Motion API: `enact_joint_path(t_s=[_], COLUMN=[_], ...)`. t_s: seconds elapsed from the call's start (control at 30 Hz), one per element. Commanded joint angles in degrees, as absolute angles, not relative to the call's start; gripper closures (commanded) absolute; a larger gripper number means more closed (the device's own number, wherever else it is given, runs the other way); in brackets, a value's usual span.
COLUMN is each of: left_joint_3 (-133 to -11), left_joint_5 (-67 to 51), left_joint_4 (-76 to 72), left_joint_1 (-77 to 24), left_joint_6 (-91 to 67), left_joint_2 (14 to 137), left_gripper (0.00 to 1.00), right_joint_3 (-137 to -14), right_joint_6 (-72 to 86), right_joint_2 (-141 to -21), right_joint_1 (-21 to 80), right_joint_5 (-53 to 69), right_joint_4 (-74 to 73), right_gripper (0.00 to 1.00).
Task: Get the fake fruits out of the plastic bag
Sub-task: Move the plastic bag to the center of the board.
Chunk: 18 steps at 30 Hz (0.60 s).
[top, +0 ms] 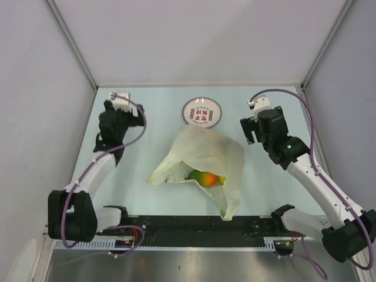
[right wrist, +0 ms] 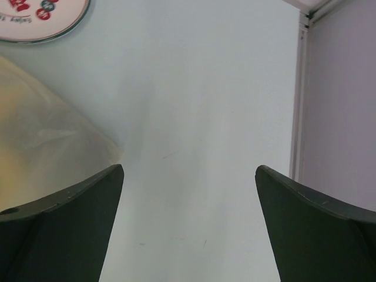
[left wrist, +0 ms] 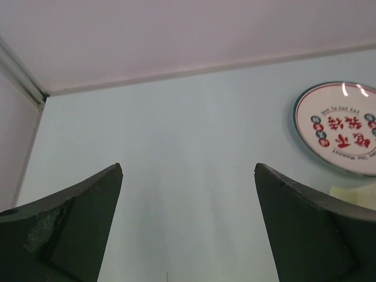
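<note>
The plastic bag (top: 202, 161) lies crumpled in the middle of the table, pale yellowish and translucent. A green-red-orange mango (top: 202, 177) shows at its near opening, with a bit of yellow fruit (top: 222, 180) beside it. Other fruits are hidden. My left gripper (top: 111, 114) is open and empty at the far left, well away from the bag; its wrist view shows bare table between the fingers (left wrist: 76, 229). My right gripper (top: 254, 126) is open and empty just right of the bag; a bag corner (right wrist: 41, 141) shows left of its fingers (right wrist: 317, 229).
A round white plate with red marks (top: 202, 112) sits at the far middle, behind the bag; it also shows in the left wrist view (left wrist: 343, 126) and the right wrist view (right wrist: 41, 20). Grey walls enclose the table on three sides.
</note>
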<state>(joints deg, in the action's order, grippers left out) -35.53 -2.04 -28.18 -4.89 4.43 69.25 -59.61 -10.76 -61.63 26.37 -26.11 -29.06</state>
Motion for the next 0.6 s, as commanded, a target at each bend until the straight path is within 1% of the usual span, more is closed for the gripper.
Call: enact_joint_path(t_s=[0.0, 0.07, 0.13, 0.23, 0.27, 0.3, 0.33, 0.37, 0.4, 0.5, 0.57], left_joint_3=[-55.68, -57.82, -57.57, -56.95, -57.30, -58.35, -58.79, -59.23, -59.33, -58.80, -57.75], left_joint_5=[-2.29, -1.15, -2.10, -11.13, -13.86, -23.11, -27.90, -30.82, -32.07, -34.43, -37.34], left_joint_4=[8.40, 13.60, 13.89, 14.76, 17.46, 19.58, 25.08, 27.57, 29.60, 38.56, 43.84], left_joint_1=[-5.45, -5.36, -5.36, -5.54, -5.45, -5.45, -5.71, -6.15, -6.94, -9.49, -9.67], left_joint_6=[1.76, 2.28, 3.16, 7.62, 9.30, 14.97, 18.16, 20.19, 22.04, 27.83, 29.87], left_joint_2=[68.29, 64.28, 59.53, 52.13, 50.55, 48.36, 47.30, 46.42, 45.71, 43.86, 42.63], left_gripper=[0.00, 0.00, 0.00, 0.00, 0.00, 0.00, 0.03, 0.04, 0.04, 0.12, 0.13], right_joint_3=[-61.52, -63.10, -64.15, -66.35, -66.36, -66.36, -66.44, -66.53, -67.40, -69.08, -69.17], right_joint_6=[-13.35, -17.72, -18.54, -15.48, -14.86, -13.37, -12.58, -11.61, -10.12, -8.44, -7.74], right_joint_2=[-59.59, -58.02, -57.05, -56.69, -56.69, -56.78, -56.86, -56.87, -57.04, -57.13, -56.69], right_joint_1=[29.17, 30.58, 31.46, 33.31, 33.83, 33.75, 33.75, 33.75, 33.49, 32.35, 31.56], right_joint_5=[-20.41, -12.07, -4.00, 2.43, 3.77, 4.91, 6.14, 6.50, 6.85, 9.22, 9.58], right_joint_4=[-33.48, -36.37, -38.31, -42.53, -44.19, -44.82, -45.17, -45.61, -45.96, -47.28, -47.46], right_gripper=[0.00, 0.00, 0.00, 0.00, 0.00, 0.00, 0.00, 0.00, 0.00, 0.00, 0.00])
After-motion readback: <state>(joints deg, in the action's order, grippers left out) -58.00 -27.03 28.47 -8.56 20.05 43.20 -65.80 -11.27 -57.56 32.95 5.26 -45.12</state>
